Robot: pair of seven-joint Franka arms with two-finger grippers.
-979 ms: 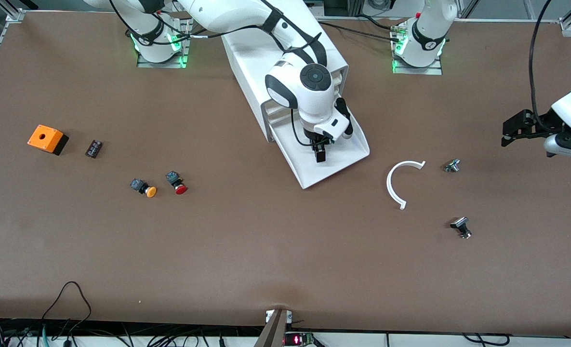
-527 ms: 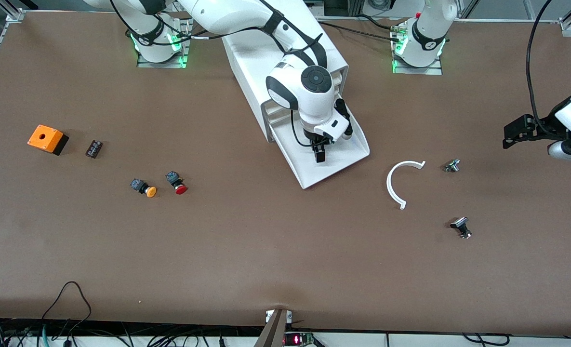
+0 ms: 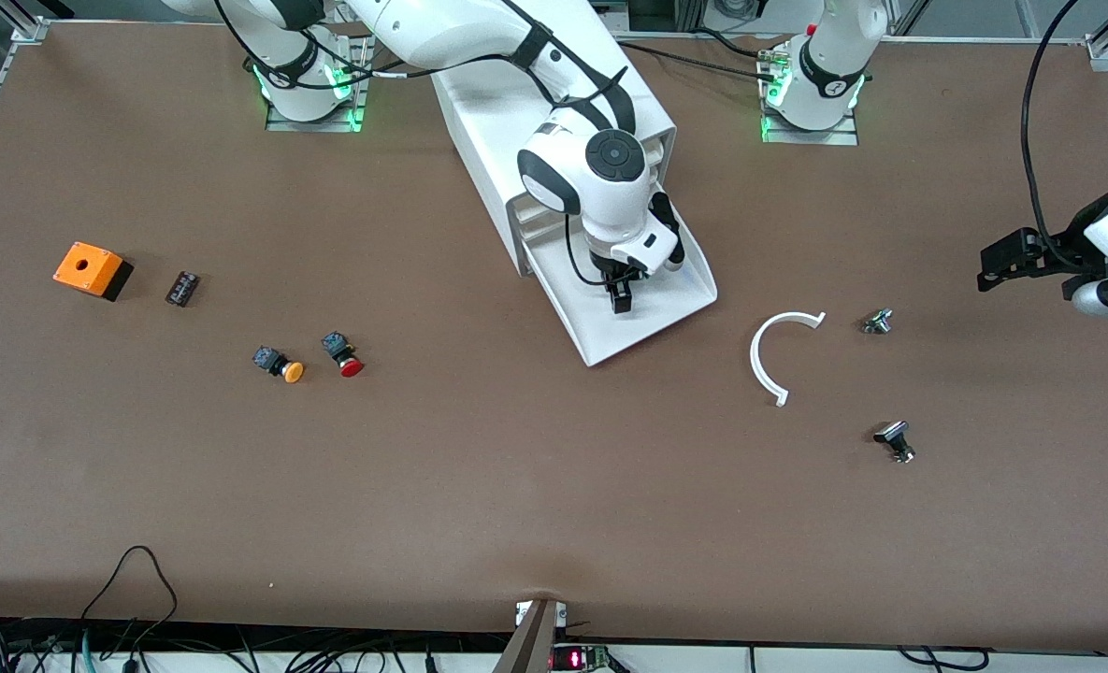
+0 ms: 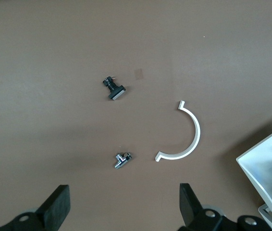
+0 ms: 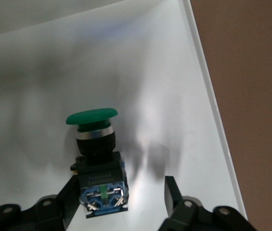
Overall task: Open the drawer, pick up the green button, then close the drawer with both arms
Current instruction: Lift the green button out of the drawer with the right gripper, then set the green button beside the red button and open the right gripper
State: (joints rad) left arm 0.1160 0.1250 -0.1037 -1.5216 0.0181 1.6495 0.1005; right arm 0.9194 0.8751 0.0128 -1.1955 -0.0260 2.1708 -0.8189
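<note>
While drawer (image 3: 652,318) stands pulled out, green button (image 5: 96,154) inside between right gripper (image 5: 121,195) jaws, still apart, left gripper (image 4: 121,211) jaws wide.

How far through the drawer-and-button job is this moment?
Done: the drawer is pulled out of the cabinet. In hand: the right hand is down in the drawer, fingers either side of the green button, which lies on the drawer floor, not yet lifted. Left: lift the button and close the drawer. The left hand waits open above the table's end.
</note>
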